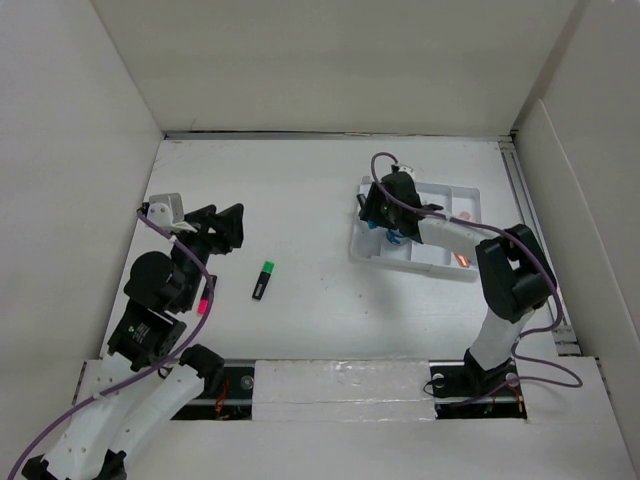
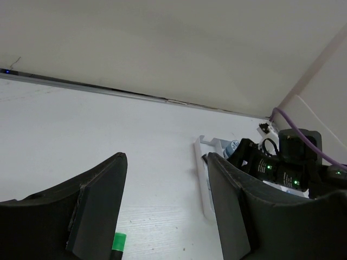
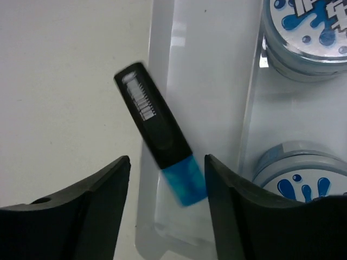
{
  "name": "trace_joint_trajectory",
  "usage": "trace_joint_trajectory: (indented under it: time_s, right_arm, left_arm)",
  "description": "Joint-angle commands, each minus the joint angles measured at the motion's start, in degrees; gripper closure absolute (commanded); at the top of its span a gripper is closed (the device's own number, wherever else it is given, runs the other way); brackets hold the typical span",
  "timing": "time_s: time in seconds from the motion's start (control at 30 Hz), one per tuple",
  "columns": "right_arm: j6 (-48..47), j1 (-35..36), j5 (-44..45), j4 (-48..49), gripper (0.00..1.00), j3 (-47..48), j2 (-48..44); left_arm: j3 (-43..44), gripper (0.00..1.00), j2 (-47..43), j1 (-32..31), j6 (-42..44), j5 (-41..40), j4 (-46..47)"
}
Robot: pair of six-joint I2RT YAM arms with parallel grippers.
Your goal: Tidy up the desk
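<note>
The white desk (image 1: 300, 190) holds a black marker with a green cap (image 1: 263, 281) near its middle left. My left gripper (image 1: 226, 228) is open and empty, up and left of that marker; the green cap (image 2: 119, 241) shows low between its fingers in the left wrist view. My right gripper (image 1: 384, 214) is open over the left end of the white compartment tray (image 1: 412, 265). Below it a black marker with a blue cap (image 3: 160, 135), blurred, is falling tilted into the tray's left compartment, free of both fingers.
Two round tins with blue splash labels (image 3: 303, 27) (image 3: 301, 179) sit in the neighbouring tray compartment. Small orange items (image 1: 462, 260) lie in the tray's right cells. A pink object (image 1: 204, 300) shows beside the left arm. White walls enclose the desk; a metal rail (image 1: 530, 230) runs along the right.
</note>
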Motion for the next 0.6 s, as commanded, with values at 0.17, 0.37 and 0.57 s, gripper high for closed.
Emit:
trace_joint_trajectory:
  time_s: [0.17, 0.37, 0.57]
  right_arm:
    - [0.78, 8.42, 4.81, 3.32, 0.15, 2.28, -3.15]
    - [1.04, 22.21, 2.53, 2.80, 0.38, 9.73, 4.64]
    - [-0.02, 34.53, 8.76, -5.72, 0.21, 22.92, 16.71]
  left_arm:
    - [-0.13, 0.43, 0.04, -0.26, 0.67, 0.04, 2.36]
    - [-0.14, 0.43, -0.05, -0.26, 0.67, 0.21, 2.28]
    - [-0.14, 0.44, -0.84, -0.26, 0.41, 0.30, 2.28]
